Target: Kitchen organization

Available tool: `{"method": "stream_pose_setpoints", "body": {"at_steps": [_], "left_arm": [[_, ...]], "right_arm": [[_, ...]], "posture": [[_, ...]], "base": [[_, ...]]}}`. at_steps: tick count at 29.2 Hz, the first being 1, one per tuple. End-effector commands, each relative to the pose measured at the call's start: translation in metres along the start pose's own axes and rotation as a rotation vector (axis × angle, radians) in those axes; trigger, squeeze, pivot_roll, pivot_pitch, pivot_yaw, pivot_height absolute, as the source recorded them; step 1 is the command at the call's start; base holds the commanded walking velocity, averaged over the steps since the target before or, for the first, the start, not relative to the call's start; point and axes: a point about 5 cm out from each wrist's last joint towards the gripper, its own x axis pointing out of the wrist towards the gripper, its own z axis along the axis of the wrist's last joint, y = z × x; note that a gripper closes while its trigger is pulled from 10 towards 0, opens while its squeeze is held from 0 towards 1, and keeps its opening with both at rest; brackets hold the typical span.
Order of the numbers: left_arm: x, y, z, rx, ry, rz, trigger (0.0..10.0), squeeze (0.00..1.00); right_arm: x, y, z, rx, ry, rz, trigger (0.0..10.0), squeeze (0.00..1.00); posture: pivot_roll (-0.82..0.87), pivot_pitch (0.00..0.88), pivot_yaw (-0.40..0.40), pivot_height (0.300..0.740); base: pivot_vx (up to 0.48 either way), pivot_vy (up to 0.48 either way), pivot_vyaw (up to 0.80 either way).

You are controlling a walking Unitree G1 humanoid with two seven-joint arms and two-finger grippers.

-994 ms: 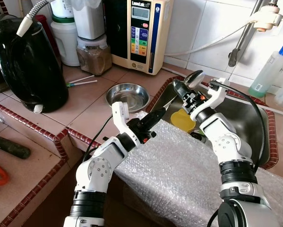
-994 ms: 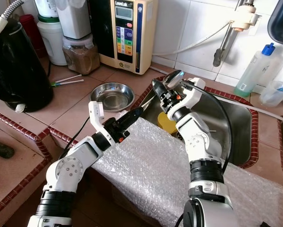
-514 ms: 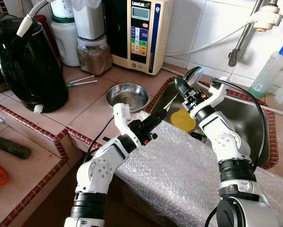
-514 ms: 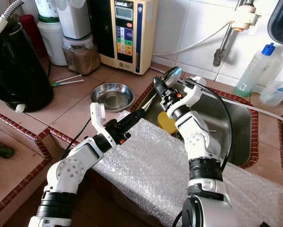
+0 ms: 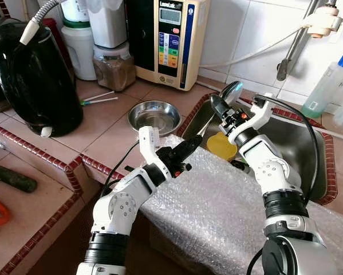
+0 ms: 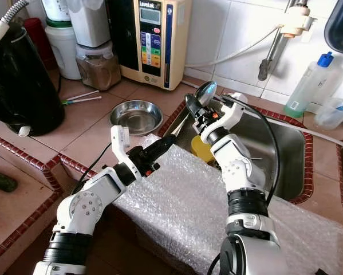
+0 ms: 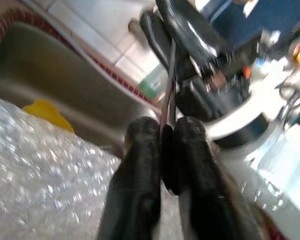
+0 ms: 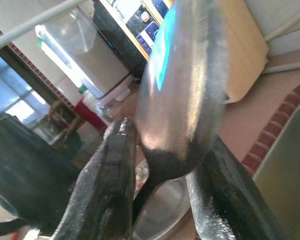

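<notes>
Left eye view: above the edge of the stainless-steel sink, the right gripper has its jaws open around the neck of a long silver metal spoon while the left gripper pinches its thin handle, over bubble wrap beside the tiled worktop.

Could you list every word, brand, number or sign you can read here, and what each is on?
"LeveLuk": top of the cream water machine at the wall.
The machine's small screen and coloured buttons: too small to read.
Label on the clear bottle with the blue cap: too small to read.
Labels on the white containers behind the black kettle: unreadable.
</notes>
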Motion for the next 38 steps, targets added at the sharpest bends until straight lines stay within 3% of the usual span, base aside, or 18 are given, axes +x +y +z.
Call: {"method": "stream_pose_setpoints", "body": {"at_steps": [1, 6, 14, 26, 29, 30, 34, 38], "left_arm": [[0.004, -0.006, 0.010, 0.071, -0.026, -0.014, 10.0, 1.00], [0.004, -0.002, 0.012, 0.126, -0.029, 0.032, 10.0, 1.00], [0.005, 0.011, 0.020, 0.172, -0.075, 0.164, 10.0, 1.00], [0.005, 0.012, 0.019, 0.182, -0.077, 0.169, 10.0, 1.00], [0.005, 0.012, 0.019, 0.218, -0.060, 0.166, 10.0, 1.00], [0.005, 0.012, 0.019, 0.290, -0.016, 0.157, 10.0, 1.00], [0.004, 0.014, 0.018, 0.354, 0.020, 0.150, 10.0, 1.00], [0.001, 0.017, 0.020, 0.477, 0.064, 0.160, 10.0, 1.00]], "right_arm": [[-0.007, -0.017, 0.007, -0.136, 0.001, -0.122, 0.0, 0.00], [-0.005, -0.020, 0.011, -0.264, -0.013, -0.184, 0.0, 0.00], [-0.004, -0.025, 0.016, -0.333, -0.040, -0.255, 0.0, 0.00], [-0.003, -0.030, 0.012, -0.365, -0.046, -0.291, 0.0, 0.00], [-0.005, -0.032, 0.009, -0.384, -0.036, -0.301, 0.0, 0.00], [-0.007, -0.035, 0.007, -0.457, -0.013, -0.308, 0.0, 0.00], [-0.009, -0.038, 0.003, -0.563, 0.028, -0.320, 0.0, 0.00], [-0.015, -0.046, -0.005, -0.761, 0.112, -0.359, 0.0, 0.00]], "posture": [[-0.01, 0.000, 0.002, 0.740], [-0.01, 0.000, 0.002, 0.740], [0.00, 0.000, 0.004, 0.740], [0.01, 0.000, 0.007, 0.740], [0.01, 0.000, 0.006, 0.740], [0.02, 0.000, 0.004, 0.740], [0.02, 0.000, 0.004, 0.740], [0.02, 0.000, 0.005, 0.740]], "base": [[0.000, 0.000, 0.00], [0.000, 0.000, 0.00], [0.000, 0.000, 0.00], [0.000, 0.000, 0.00], [0.000, 0.000, 0.00], [0.000, 0.000, 0.00], [0.000, 0.000, 0.00], [0.000, 0.000, 0.00]]}}
